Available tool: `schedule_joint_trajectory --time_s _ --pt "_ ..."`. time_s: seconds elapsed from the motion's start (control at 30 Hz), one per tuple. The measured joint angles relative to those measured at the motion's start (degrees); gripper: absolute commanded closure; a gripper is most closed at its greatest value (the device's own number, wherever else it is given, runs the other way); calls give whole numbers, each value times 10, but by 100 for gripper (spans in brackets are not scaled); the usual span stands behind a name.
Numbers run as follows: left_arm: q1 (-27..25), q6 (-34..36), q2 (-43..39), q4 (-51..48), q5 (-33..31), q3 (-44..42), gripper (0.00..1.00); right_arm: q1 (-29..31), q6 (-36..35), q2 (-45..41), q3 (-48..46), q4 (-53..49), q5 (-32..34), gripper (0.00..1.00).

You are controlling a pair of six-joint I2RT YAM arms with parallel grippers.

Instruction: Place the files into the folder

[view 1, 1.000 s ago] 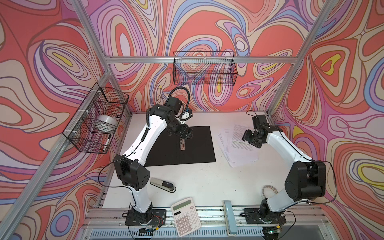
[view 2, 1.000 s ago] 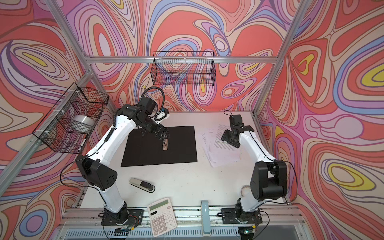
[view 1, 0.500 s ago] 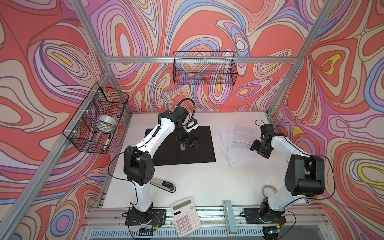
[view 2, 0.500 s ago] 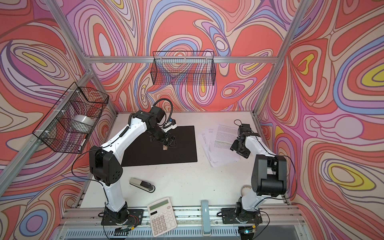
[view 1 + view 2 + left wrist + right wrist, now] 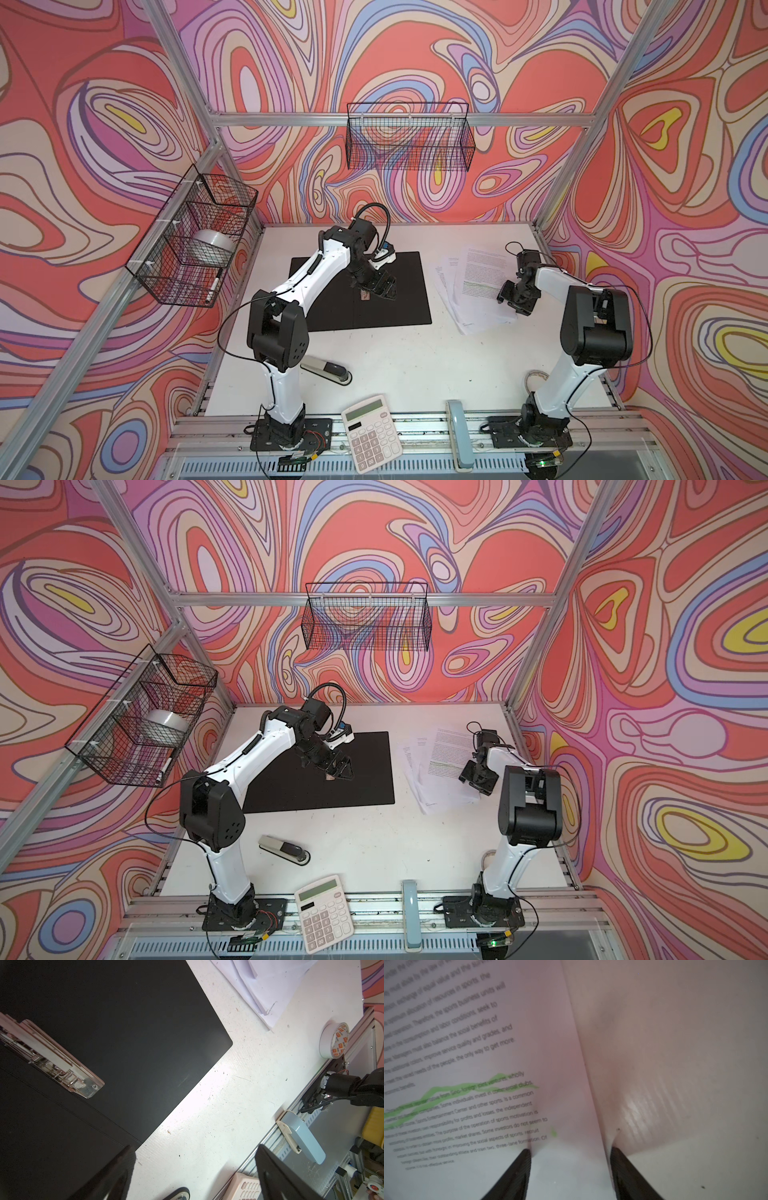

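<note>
Swirly red-and-purple walls all round, white desk [image 5: 415, 365] in the middle. What's changed over the last second: the right end effector [image 5: 513, 299] has shifted lower in the frame, onto the right edge of the files [image 5: 478, 266]. Its jaws are narrowing but not clenched. In the right wrist view the top sheet's edge runs up between the fingertips, with nothing pinched yet. The left end effector [image 5: 384, 289] has drifted lower-right over the folder [image 5: 409, 299] and hangs by the metal clip [image 5: 62, 1070], released wide and holding nothing.

The files lie as a fanned stack at centre-right of both top views, just beside the open folder, which is black side up. Looks like the pickup is only starting.

Nothing really blocks the way, just bare desk between the two. A stapler [image 5: 328, 368], calculator [image 5: 372, 436] and tape roll [image 5: 334, 1041] sit well clear, low in the top views.
</note>
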Motion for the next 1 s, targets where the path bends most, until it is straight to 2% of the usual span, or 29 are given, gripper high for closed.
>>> schedule_joint_trajectory --time_s 0.3,0.6,1.0 --pt "0 3 -10 5 -2 -11 9 -3 -6 -2 -9 19 -10 80" --pt "0 3 -20 8 -2 -11 10 -4 -13 -51 -29 16 -14 100" --pt "0 2 -26 7 1 8 10 -4 -30 -152 -29 -13 -54 100"
